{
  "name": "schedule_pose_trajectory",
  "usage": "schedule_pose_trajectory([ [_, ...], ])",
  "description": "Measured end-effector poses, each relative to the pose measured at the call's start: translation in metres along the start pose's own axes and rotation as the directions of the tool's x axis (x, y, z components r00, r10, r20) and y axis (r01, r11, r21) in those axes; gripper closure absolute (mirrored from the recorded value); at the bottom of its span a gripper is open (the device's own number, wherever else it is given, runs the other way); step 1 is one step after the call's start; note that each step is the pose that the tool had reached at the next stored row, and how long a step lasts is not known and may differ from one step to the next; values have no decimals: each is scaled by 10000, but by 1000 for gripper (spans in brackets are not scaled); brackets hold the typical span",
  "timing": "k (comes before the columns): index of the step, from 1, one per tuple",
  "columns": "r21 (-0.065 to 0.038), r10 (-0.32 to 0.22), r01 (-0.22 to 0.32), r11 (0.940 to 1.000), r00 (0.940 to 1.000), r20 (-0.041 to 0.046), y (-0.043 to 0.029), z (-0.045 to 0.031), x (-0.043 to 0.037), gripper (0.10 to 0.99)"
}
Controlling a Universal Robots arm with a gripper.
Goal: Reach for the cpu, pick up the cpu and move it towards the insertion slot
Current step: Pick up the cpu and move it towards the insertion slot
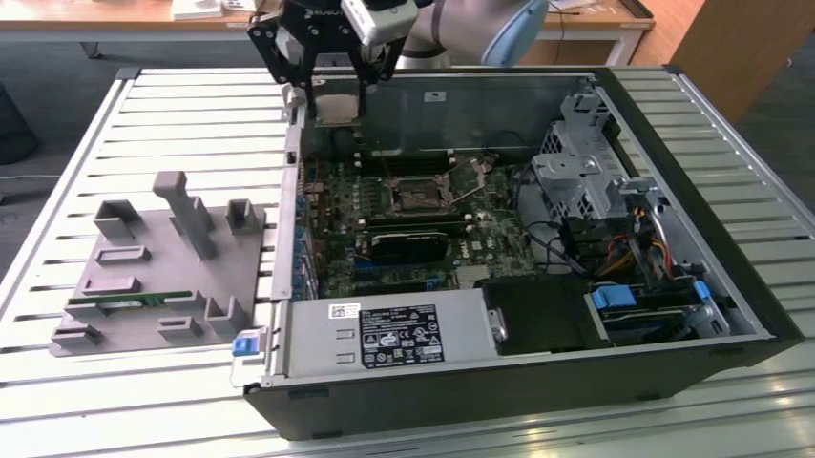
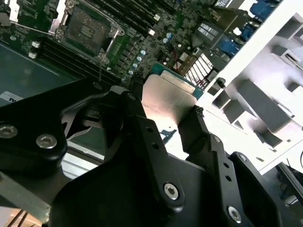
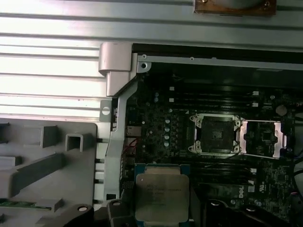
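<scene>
One small square cpu (image 1: 336, 107) with a silvery top hangs in the black gripper (image 1: 334, 95), above the open computer case's rear corner in the exterior view, well short of the square dark insertion slot (image 1: 417, 195) with its metal frame. Ribbed white desk (image 1: 191, 114) carries case and grey plastic tray (image 1: 140, 277); wooden furniture stands behind. In the second wrist view, the jaws pinch the chip's edges narrowly, so it may slip or tilt. In the first wrist view, the open socket lies apart; misalignment could bend pins.
</scene>
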State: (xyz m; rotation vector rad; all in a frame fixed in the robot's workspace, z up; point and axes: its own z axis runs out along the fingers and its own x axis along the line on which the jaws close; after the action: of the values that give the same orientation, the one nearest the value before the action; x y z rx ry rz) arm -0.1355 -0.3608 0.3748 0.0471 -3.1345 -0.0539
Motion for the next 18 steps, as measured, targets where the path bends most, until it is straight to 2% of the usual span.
schedule_pose_trajectory([
  [18,0,43,-43,10000,10000,1,72,57,-562,541],
])
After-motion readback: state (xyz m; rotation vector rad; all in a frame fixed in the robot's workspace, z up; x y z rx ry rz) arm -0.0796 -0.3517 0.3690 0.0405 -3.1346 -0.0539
